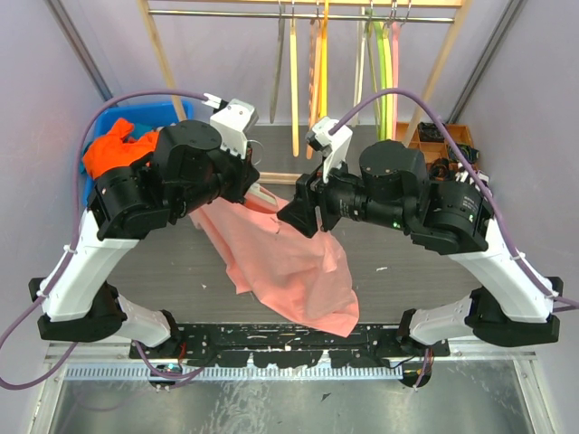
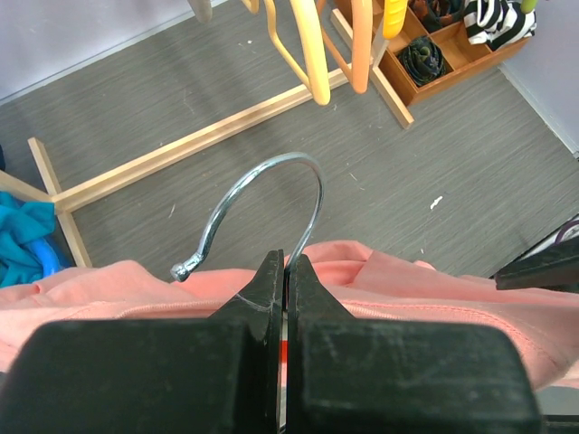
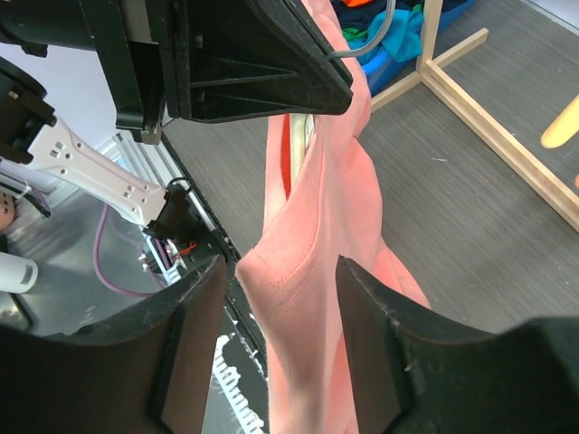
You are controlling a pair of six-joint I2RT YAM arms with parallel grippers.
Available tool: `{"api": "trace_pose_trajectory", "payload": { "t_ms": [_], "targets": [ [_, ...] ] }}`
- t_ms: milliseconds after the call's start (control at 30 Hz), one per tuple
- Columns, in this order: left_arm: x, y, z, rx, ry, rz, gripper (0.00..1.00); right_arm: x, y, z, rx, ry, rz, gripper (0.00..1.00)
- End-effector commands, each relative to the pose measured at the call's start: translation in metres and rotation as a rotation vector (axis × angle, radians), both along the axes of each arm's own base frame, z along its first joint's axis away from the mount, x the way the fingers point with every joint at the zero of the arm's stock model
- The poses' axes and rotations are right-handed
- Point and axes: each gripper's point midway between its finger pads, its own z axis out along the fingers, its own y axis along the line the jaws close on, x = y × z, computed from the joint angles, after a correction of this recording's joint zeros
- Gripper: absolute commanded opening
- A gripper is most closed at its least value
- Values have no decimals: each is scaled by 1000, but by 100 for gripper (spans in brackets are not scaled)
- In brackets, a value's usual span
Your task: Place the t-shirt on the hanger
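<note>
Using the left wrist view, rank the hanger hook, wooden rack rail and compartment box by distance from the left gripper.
1. hanger hook, right at the left gripper.
2. wooden rack rail, on the floor beyond.
3. compartment box, far upper right.

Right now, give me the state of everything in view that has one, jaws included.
t-shirt: hanging wrinkled from the hanger.
hanger: inside the t-shirt, hook sticking out at the collar.
left gripper: jaws shut on the hanger's hook base.
right gripper: jaws open, astride the t-shirt's fabric.
spare hangers: hanging on the rail.
blue bin: holds an orange garment.
</note>
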Motion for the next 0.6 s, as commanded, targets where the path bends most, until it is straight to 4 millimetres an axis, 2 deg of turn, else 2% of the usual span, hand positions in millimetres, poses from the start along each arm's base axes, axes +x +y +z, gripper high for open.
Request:
{"api": "trace_pose_trajectory", "payload": {
  "t_ms": [0, 100, 167, 300, 567],
  "targets": [
    [-5, -1, 26, -94, -40, -17, 0, 6, 5, 17, 50, -44, -12, 59],
    [-6, -2, 26, -96, -38, -21, 0, 6, 8, 16, 44, -42, -6, 52],
    [-6, -2, 27, -97, -38, -20, 0, 7, 9, 16, 40, -43, -6, 42],
    [-6, -1, 27, -98, -40, -19, 0, 8, 10, 17, 44, -48, -8, 31],
    [-7, -1, 27, -98, -38, -24, 0, 11, 7, 27, 77, -70, -32, 28]
  ]
}}
